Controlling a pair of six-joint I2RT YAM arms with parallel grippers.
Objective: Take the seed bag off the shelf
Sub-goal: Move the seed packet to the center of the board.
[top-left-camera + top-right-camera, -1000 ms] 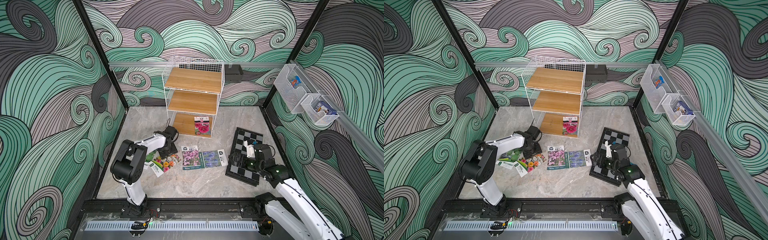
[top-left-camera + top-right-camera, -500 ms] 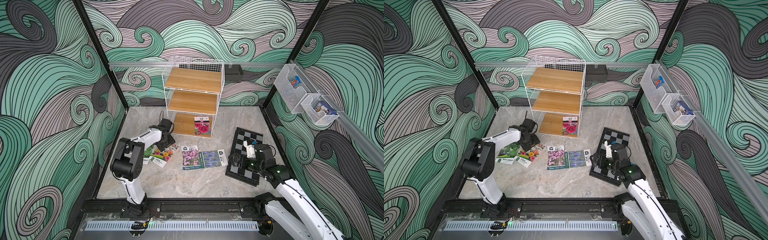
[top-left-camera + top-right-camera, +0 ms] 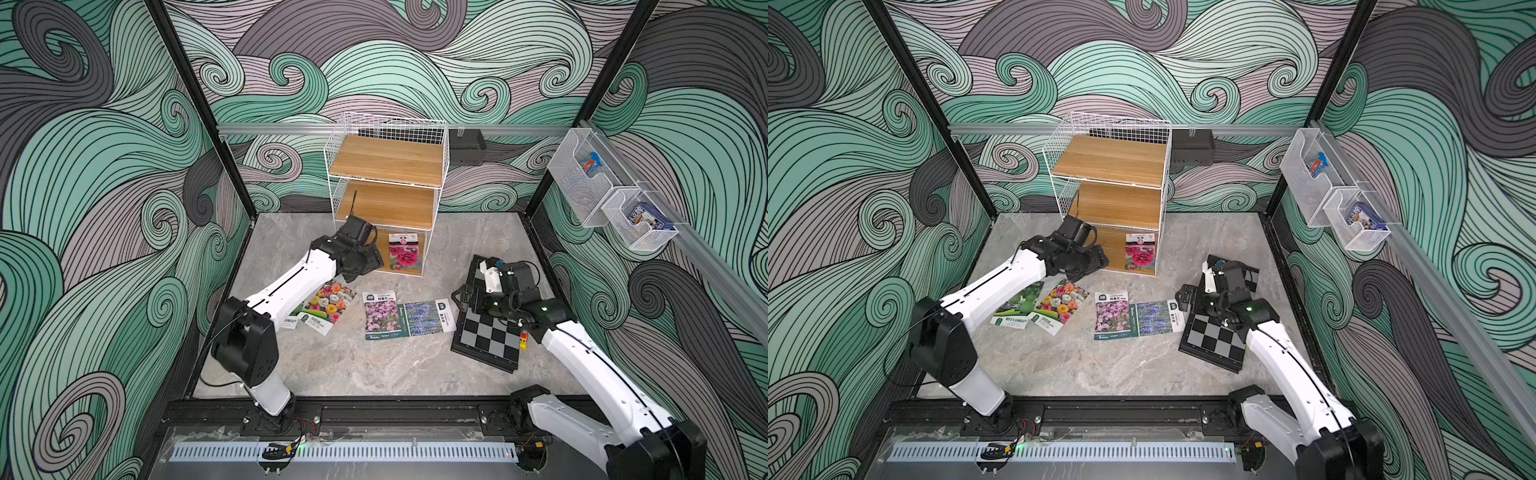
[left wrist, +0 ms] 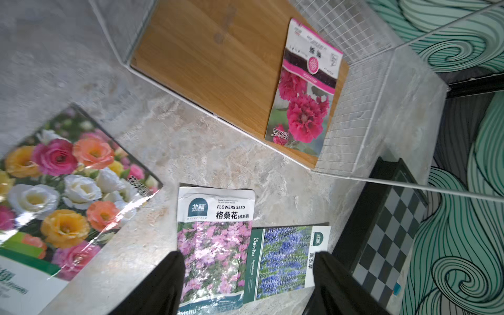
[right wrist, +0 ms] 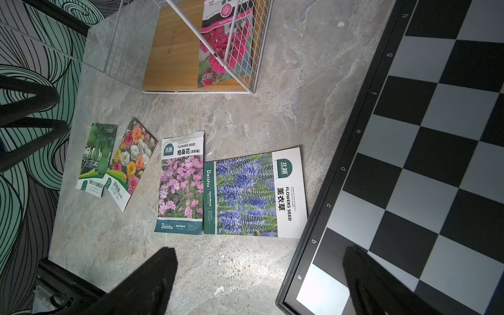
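Seed bag point(image 3: 404, 257), one, on shelf point(image 3: 386, 160); four packets point(image 3: 381, 313) on floor point(image 3: 374, 365); left gripper point(image 4: 248, 255), right gripper point(image 5: 260, 251) agape, empty.

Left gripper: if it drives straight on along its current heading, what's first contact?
Probably the pink cosmos seed bag, flat on the tabletop: the left gripper, jaws open, aims down at it. Depth is unclear.

Pink-flowered seed bag point(image 3: 405, 252) flat on bottom board, right side, of white wire shelf point(image 3: 388, 162), upper boards bare
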